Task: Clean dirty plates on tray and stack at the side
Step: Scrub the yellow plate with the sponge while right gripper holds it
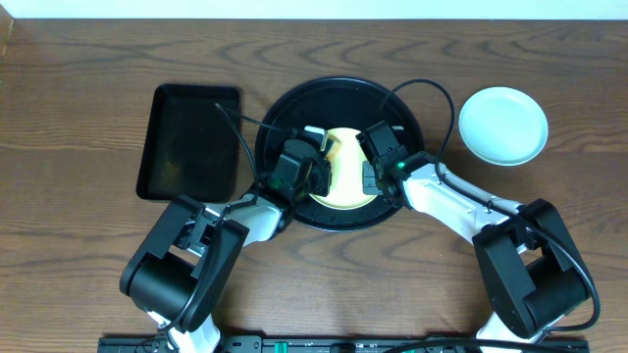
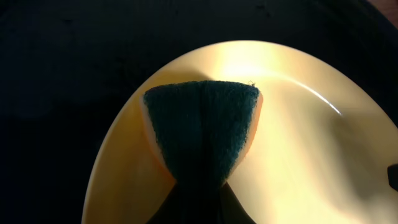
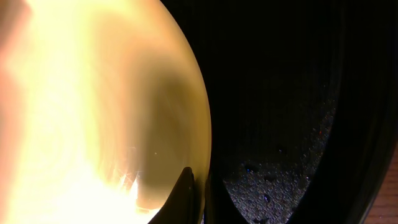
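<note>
left gripper [image 2: 199, 194]: pinching sponge [image 2: 202, 127] on yellow plate [image 2: 298, 155]
right gripper [image 3: 198, 196]: clamped on yellow plate's rim
tray [image 1: 294, 103]: frame centre, under yellow plate
mint plate [image 1: 502, 125]: upper right, on table [image 1: 78, 98]

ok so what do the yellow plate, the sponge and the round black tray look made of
yellow plate: likely glazed ceramic or melamine; smooth, with a bright glare streak.
sponge: dark green fibrous scouring pad on orange foam.
round black tray: probably glossy plastic or lacquer; its rim reflects light.

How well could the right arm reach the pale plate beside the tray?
Probably yes, once free: the mint plate sits unobstructed on its side, but its jaws grip the yellow plate's rim.
</note>
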